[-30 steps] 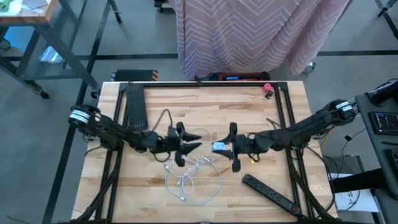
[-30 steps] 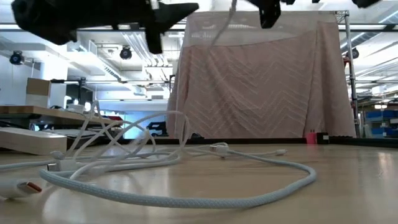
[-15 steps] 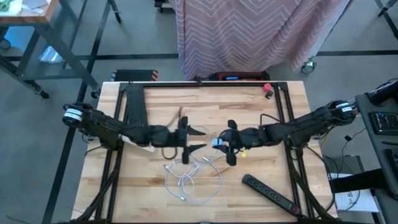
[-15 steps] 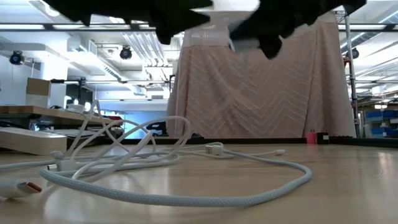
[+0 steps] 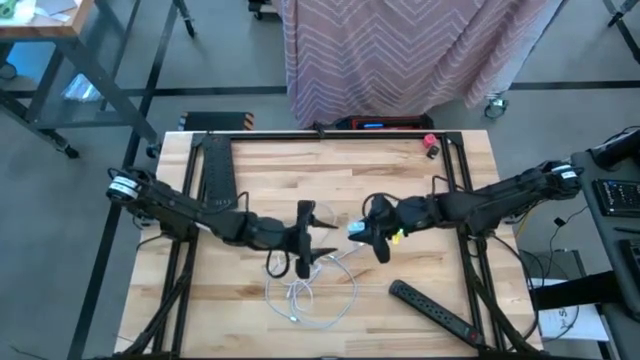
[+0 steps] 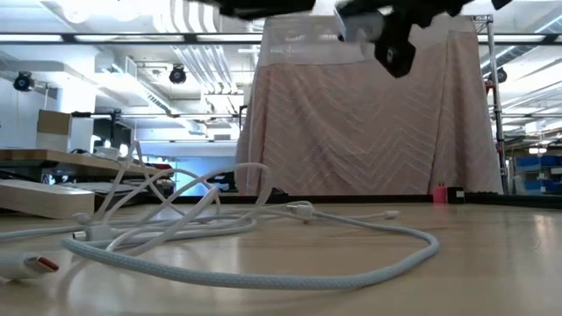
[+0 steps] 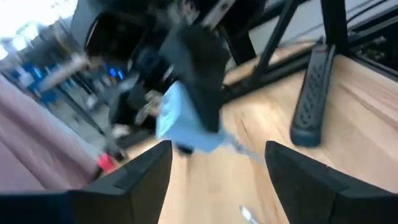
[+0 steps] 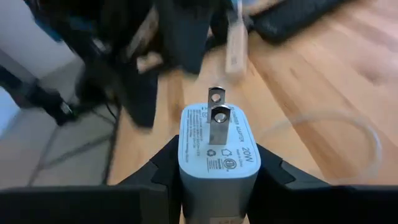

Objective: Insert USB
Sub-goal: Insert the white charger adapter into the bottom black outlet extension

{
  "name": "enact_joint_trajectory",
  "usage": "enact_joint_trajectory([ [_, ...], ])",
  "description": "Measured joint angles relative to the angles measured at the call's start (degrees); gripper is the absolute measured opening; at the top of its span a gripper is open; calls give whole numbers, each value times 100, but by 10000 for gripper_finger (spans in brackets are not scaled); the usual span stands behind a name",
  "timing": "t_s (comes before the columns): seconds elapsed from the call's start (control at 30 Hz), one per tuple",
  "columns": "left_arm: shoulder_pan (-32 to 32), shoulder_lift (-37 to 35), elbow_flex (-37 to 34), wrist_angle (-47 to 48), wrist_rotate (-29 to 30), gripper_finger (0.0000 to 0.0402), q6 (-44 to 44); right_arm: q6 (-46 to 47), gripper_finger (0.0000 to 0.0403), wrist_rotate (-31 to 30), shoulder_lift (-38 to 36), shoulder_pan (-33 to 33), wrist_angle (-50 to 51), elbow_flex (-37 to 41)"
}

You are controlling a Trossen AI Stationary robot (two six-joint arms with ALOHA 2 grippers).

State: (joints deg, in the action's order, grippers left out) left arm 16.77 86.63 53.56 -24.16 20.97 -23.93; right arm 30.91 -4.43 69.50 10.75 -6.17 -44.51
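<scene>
Gripping the white wall charger [image 8: 217, 146] between my right hand's [image 5: 372, 236] fingers, I hold it above the middle of the wooden tabletop [image 5: 400, 160], its two metal prongs turned up toward my wrist camera. From overhead the charger shows pale at my fingertips, and my left hand [image 5: 312, 237] sits just beside it, fingers spread apart with nothing between them. In my left wrist view the charger hangs between my two dark fingers [image 7: 146, 171], farther off and untouched. Below both hands, the white USB cable [image 6: 255, 263] lies in loose loops on the tabletop, one plug end [image 6: 303, 210] resting near the coil's far side. A black power strip [image 5: 435, 308] lies near the tabletop's front right edge. Beyond the tabletop hangs a pink zigzag curtain [image 6: 369, 123].
</scene>
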Motion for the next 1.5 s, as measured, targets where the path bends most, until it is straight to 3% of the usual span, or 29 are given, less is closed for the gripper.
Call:
enact_joint_trajectory([
  [0.2, 59, 112, -15, -691, 268, 252, -1151, 1, 103, 180, -3, -3, -649, 2],
  [0.53, 121, 121, 82, -737, 450, 262, -2778, 226, 103, 303, -1, -3, -995, 2],
  [0.9, 97, 114, 322, -734, 374, 310, -3048, 219, 103, 305, 3, -30, -1207, 2],
  [1.5, -49, 300, 322, -1290, 407, 252, -3254, 147, 103, 295, -1, -29, -1419, 2],
])
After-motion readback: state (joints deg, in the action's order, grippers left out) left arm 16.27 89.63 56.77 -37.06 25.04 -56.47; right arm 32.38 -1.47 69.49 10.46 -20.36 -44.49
